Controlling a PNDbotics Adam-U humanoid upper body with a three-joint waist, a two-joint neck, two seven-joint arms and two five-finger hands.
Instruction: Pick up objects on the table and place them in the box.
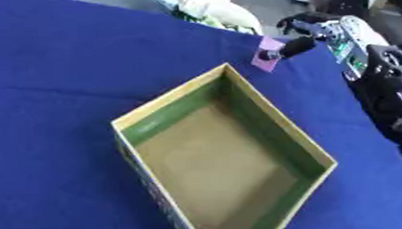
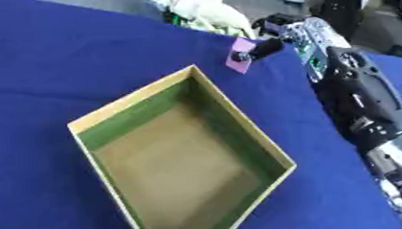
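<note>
An open cardboard box (image 1: 225, 70) with green inner walls and a brown floor stands askew in the middle of the blue table; nothing shows inside it. Beyond its far corner a small flat pink object (image 1: 266, 61) lies on the cloth. My right arm comes in along the right edge, and my right hand (image 2: 295, 32) reaches to the pink object. A black finger (image 1: 297, 46) reaches over its middle. My left hand shows in no view.
A heap of white and green things (image 1: 213, 10) lies at the table's far edge, just left of my right hand. The blue cloth (image 1: 61, 92) stretches wide to the left of the box. My right forearm (image 2: 363, 106) lies over the table's right side.
</note>
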